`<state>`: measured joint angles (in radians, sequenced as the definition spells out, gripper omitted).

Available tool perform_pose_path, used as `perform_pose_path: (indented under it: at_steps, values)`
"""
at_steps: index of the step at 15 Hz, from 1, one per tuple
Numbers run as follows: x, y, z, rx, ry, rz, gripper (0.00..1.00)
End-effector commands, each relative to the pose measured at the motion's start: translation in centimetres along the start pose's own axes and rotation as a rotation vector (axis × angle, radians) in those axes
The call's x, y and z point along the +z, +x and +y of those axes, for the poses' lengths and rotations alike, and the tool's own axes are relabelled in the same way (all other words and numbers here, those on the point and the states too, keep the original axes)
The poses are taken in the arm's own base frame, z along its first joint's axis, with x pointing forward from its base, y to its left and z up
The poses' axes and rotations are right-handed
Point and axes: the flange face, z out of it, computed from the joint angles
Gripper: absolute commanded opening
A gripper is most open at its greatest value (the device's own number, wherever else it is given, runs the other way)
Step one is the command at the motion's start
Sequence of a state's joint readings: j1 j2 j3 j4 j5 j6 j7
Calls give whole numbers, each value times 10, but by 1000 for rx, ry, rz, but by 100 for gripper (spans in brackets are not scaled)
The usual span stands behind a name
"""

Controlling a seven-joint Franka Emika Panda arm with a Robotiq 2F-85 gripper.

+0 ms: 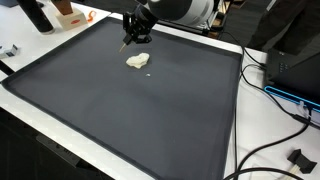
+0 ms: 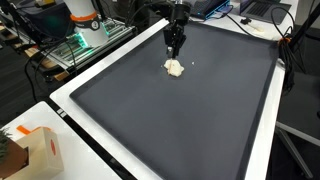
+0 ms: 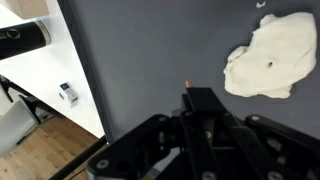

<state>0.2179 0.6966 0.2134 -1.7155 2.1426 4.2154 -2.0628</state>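
A flat white lump (image 1: 138, 62) like dough lies on the dark grey mat (image 1: 120, 110), toward its far side. It also shows in an exterior view (image 2: 174, 68) and at the upper right of the wrist view (image 3: 268, 58). My gripper (image 1: 133, 38) hangs well above the mat beside the lump, not touching it. The same gripper (image 2: 176, 45) points down at a slant. In the wrist view the gripper (image 3: 195, 97) is shut, and a thin red-tipped stick (image 3: 188, 85) pokes out from between its black fingers. The tip is a short way left of the lump.
A tiny white crumb (image 1: 150, 72) lies near the lump. The mat sits on a white table (image 3: 45, 80) with a black cylinder (image 3: 22, 40) and a small device (image 3: 67, 94) on it. Cables (image 1: 265, 80) run along one side. A wooden box (image 2: 40, 150) stands at a corner.
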Motion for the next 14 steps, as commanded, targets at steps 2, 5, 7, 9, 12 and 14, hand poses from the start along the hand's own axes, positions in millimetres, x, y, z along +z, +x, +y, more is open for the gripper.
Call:
perform_pose_path:
  at_steps: [2,5,7,9,12,14]
  values:
    - [-28,-1,29,-63,117,-7,3]
    - [-42,1,43,-98,194,-3,3]
    - [-50,2,51,-123,253,-15,3]
    - [-57,1,57,-147,320,-32,3]
    - [-66,-1,66,-187,419,-55,3]
    - [-63,2,62,-180,371,-59,3]
